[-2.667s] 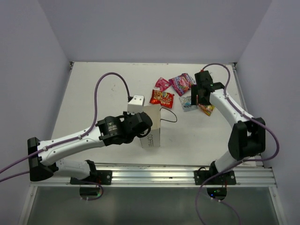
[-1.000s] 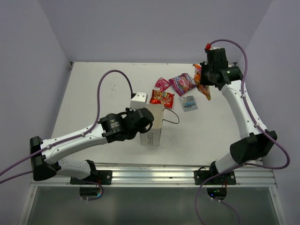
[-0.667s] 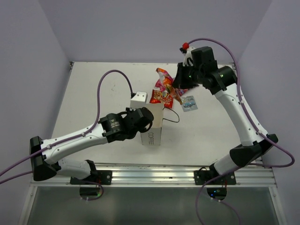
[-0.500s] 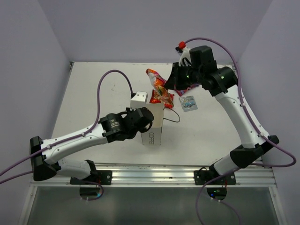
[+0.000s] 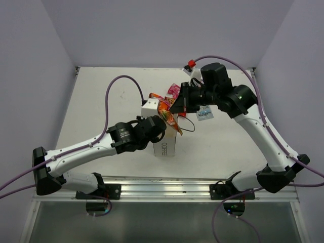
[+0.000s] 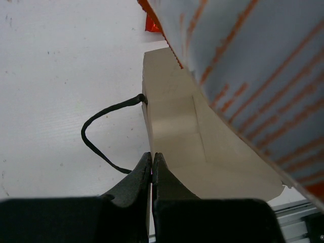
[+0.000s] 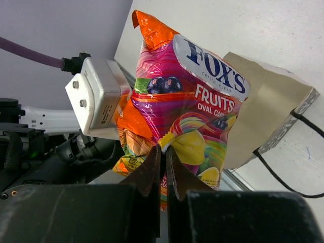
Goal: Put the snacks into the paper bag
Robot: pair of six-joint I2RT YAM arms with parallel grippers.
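- left arm (image 5: 81,152): stretched low from its base, forearm angled forward and inward, left wrist (image 5: 135,134) about level.
- left gripper (image 6: 152,158): fingers pressed together, tips pinching the rim of the paper bag (image 6: 174,126), whose wall runs on ahead of the hand.
- right arm (image 5: 266,139): held high, elbow bent, forearm reaching inward toward the left hand.
- right gripper (image 7: 163,152): fingers shut tight on the edge of a snack packet (image 7: 187,96); the packet extends beyond the fingertips.

right tool (image 5: 180,105): gripping orange packet (image 5: 167,112) | packet: over paper bag (image 5: 166,147) mouth
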